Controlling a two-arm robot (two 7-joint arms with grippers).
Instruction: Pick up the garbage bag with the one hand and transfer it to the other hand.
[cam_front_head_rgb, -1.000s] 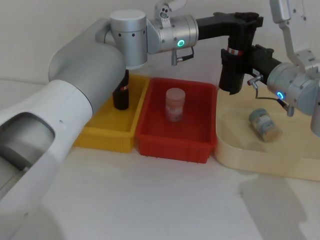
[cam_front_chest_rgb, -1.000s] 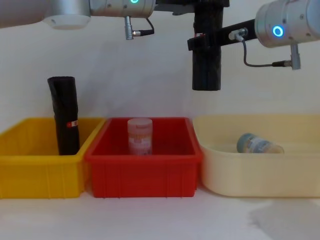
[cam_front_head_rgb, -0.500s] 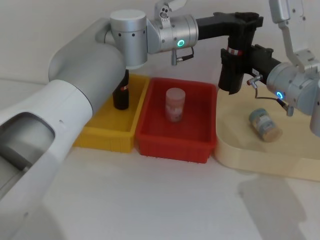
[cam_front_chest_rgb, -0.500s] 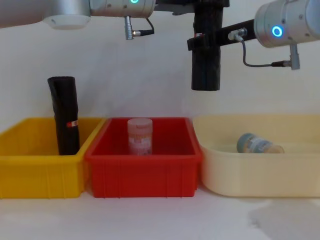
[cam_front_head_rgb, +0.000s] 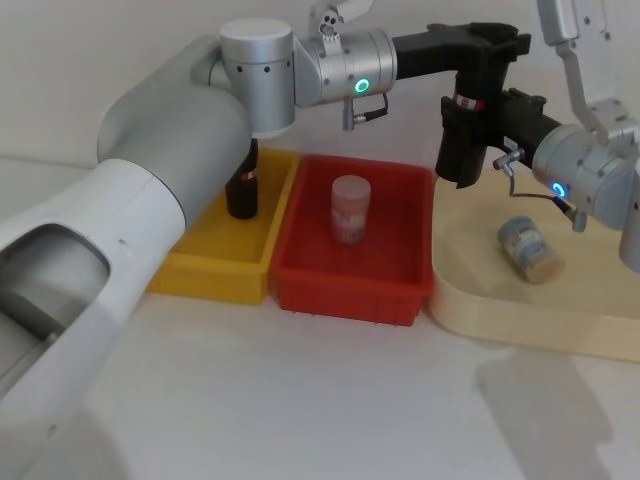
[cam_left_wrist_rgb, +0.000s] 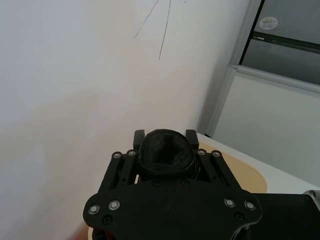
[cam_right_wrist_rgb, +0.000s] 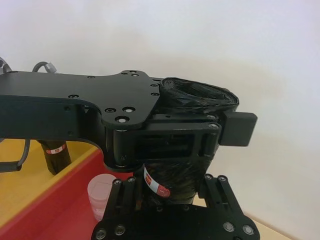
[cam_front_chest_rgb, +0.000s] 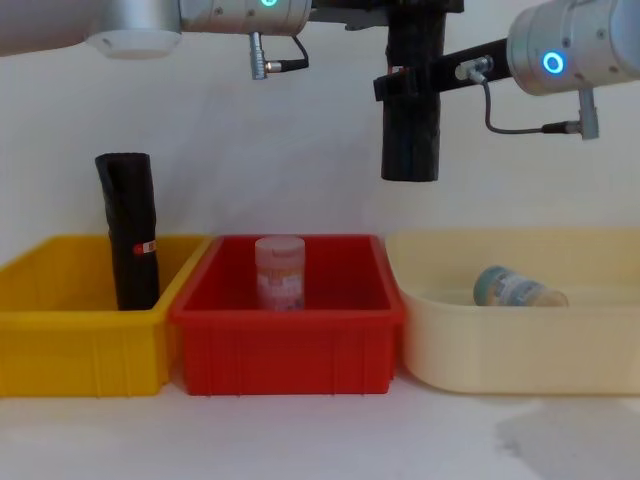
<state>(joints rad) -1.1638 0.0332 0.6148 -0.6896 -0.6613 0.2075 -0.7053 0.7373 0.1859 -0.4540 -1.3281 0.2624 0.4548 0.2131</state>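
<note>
Three bins stand in a row on the table: a yellow bin (cam_front_chest_rgb: 80, 330) on the left holding a slim black roll (cam_front_chest_rgb: 130, 230) that leans upright, a red bin (cam_front_chest_rgb: 290, 345) in the middle with a pale jar (cam_front_chest_rgb: 280, 272) standing in it, and a cream tray (cam_front_chest_rgb: 520, 350) on the right with a small jar (cam_front_chest_rgb: 515, 288) lying on its side. High above the gap between the red bin and the tray hangs the garbage bag (cam_front_chest_rgb: 410, 125), upright and clear of everything below. The left gripper (cam_front_head_rgb: 480, 45), on the green-lit arm, pinches the bag at its top. The left wrist view looks down on the bag's crinkled open end between that gripper's fingers (cam_left_wrist_rgb: 192, 137). The right gripper (cam_front_head_rgb: 497, 115), on the blue-lit arm, reaches in from the right at the bag's middle. The right wrist view shows it set round the bag just under the sticker (cam_right_wrist_rgb: 155, 186), but whether it presses the plastic cannot be told.
</note>
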